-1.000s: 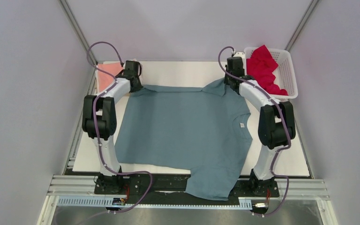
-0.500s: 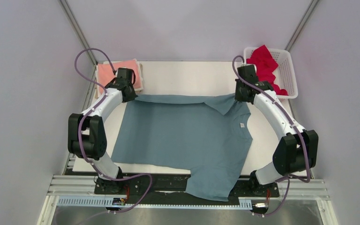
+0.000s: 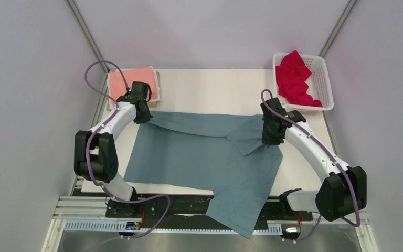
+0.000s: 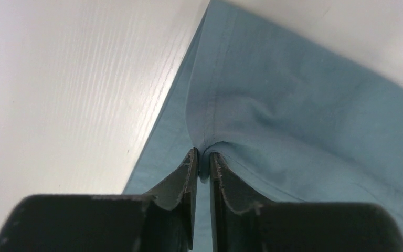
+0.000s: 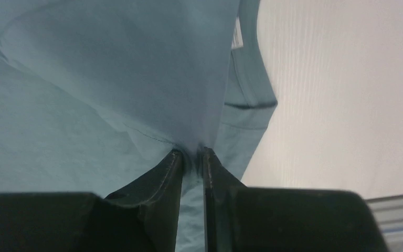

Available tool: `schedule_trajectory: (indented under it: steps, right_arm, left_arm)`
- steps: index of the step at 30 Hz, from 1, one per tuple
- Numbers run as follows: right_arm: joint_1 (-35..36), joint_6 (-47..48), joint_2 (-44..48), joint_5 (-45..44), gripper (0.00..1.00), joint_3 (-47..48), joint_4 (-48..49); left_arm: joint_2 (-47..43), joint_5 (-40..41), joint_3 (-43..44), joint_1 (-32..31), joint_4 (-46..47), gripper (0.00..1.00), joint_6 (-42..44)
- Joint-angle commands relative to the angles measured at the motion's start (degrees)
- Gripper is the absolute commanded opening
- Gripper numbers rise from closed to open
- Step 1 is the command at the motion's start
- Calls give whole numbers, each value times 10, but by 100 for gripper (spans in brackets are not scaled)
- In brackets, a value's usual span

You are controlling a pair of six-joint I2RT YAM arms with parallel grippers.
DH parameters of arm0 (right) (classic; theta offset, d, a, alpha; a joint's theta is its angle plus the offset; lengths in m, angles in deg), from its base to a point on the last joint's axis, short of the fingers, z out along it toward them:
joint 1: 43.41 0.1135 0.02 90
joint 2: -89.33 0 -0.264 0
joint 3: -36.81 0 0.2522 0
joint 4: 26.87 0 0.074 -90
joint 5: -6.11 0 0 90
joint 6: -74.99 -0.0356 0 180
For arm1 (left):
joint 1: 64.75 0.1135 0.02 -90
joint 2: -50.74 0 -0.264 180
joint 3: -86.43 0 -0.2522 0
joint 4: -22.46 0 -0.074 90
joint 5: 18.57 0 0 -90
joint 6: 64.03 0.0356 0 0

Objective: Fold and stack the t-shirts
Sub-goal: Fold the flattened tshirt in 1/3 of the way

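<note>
The left arm (image 3: 116,118) and the right arm (image 3: 309,146) are built alike, with smooth white shells on the long links and chunky black housings (image 3: 95,156) at the joints. A thin purple cable (image 3: 87,77) loops free near each wrist, then runs along the links. It continues past each arm's black base and over the metal rail at the bottom of the overhead view. In the wrist views, the left jaws and right jaws are matte black fingers (image 4: 181,181), slightly scuffed, with curved backs that taper to thin flat tips.
</note>
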Motion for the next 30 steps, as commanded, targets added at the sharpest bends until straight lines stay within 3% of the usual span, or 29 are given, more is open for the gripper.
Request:
schedule_trajectory:
  steps: [1,5,6,8,11,16,20,25,30]
  right_arm:
    - [25,-59,2,-5,37,-48,-56]
    - [50,-65,16,-39,83,-34,-67]
    - [51,-64,21,-46,92,-22,-64]
    - [52,-48,32,-43,100,0,-41]
    - [51,-31,46,-10,100,13,27]
    - [100,67,32,206,93,-56,176]
    - [183,76,-51,164,87,-67,203]
    - [188,63,-143,156,70,-61,232]
    - [187,49,-192,78,67,-57,226]
  left_arm:
    - [-39,26,-18,3,-21,34,-16]
    - [-56,26,-9,2,-31,74,-25]
    - [-60,24,-5,2,-33,91,-28]
    - [-72,15,6,2,-34,99,-29]
    - [-91,-14,9,1,-20,100,-27]
    - [-103,-148,-45,-9,57,100,-27]
    - [-102,-209,-106,-23,122,100,-46]
    - [-117,-218,-167,-29,159,100,-65]
    - [-117,-195,-195,-30,169,100,-68]
